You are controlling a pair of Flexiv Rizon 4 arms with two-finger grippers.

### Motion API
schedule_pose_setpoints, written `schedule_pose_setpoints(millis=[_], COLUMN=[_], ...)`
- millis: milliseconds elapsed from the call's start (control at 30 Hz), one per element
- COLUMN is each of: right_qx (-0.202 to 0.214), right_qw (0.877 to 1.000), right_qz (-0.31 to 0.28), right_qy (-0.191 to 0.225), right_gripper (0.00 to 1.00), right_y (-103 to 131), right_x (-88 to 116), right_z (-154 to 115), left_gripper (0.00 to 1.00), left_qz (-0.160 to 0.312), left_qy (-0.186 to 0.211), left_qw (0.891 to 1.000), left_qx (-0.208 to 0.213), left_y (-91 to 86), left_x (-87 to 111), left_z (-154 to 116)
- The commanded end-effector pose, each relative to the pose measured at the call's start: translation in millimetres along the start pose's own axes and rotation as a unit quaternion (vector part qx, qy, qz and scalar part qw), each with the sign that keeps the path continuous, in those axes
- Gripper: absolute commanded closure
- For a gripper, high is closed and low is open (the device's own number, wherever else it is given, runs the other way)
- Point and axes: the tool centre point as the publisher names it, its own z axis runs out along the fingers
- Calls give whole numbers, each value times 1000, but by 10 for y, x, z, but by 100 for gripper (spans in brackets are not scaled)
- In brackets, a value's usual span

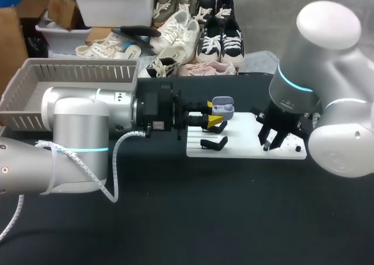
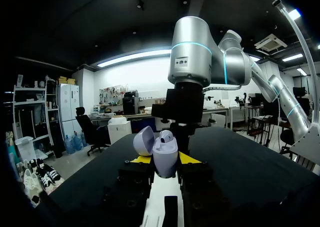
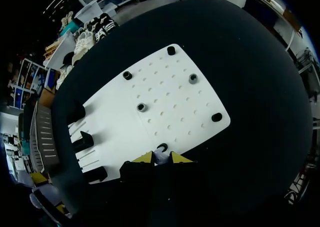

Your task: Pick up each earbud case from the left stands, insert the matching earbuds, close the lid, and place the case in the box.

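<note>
My left gripper (image 1: 214, 114) is shut on a lavender earbud case (image 1: 224, 108), held over the white board's (image 1: 245, 147) left end. In the left wrist view the case (image 2: 164, 151) stands upright between the yellow tips with its lid (image 2: 144, 140) swung open and one earbud (image 2: 166, 135) showing in it. My right gripper (image 1: 270, 142) points down at the board's right part. In the right wrist view a small pale earbud (image 3: 161, 156) is pinched between its yellow fingertips (image 3: 144, 158), just above an empty black cup (image 3: 162, 147).
The board (image 3: 165, 107) carries several small black cups (image 3: 142, 107) on its right half and black case stands (image 1: 214, 142) on its left half. A grey slatted box (image 1: 70, 81) sits at the table's far left, behind my left arm.
</note>
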Motion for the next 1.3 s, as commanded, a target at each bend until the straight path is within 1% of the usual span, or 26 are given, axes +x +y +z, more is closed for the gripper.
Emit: schedule_pose_setpoints(millis=[33, 333, 567, 733, 933, 1167, 1200, 1300], right_qx=[-5, -29, -58, -83, -111, -112, -110, -105], right_qw=[1000, 999, 998, 996, 993, 986, 985, 981], right_qz=[3, 8, 7, -9, -40, -120, -132, -159], right_qy=[-8, -21, -24, -25, -17, 18, 29, 35], right_gripper=[100, 100, 100, 100, 100, 100, 100, 100], right_y=[-54, -90, -96, -43, 105, 388, 429, 558], right_x=[26, 26, -21, -36, -37, 31, 43, 79], right_z=[-121, -442, -806, -1098, -1449, -1763, -1788, -1841], left_gripper=[100, 100, 100, 100, 100, 100, 100, 100], left_qz=[1, 1, 1, 1, 1, 1, 1, 1], left_qy=[-1, -1, -1, -1, -1, -1, -1, -1], left_qw=[1000, 1000, 1000, 1000, 1000, 1000, 1000, 1000], left_qx=[-2, -2, -2, -2, -2, -2, -2, -2], left_y=[-7, -7, -7, -7, -7, -7, -7, -7], left_x=[5, 5, 5, 5, 5, 5, 5, 5], left_z=[4, 4, 4, 4, 4, 4, 4, 4])
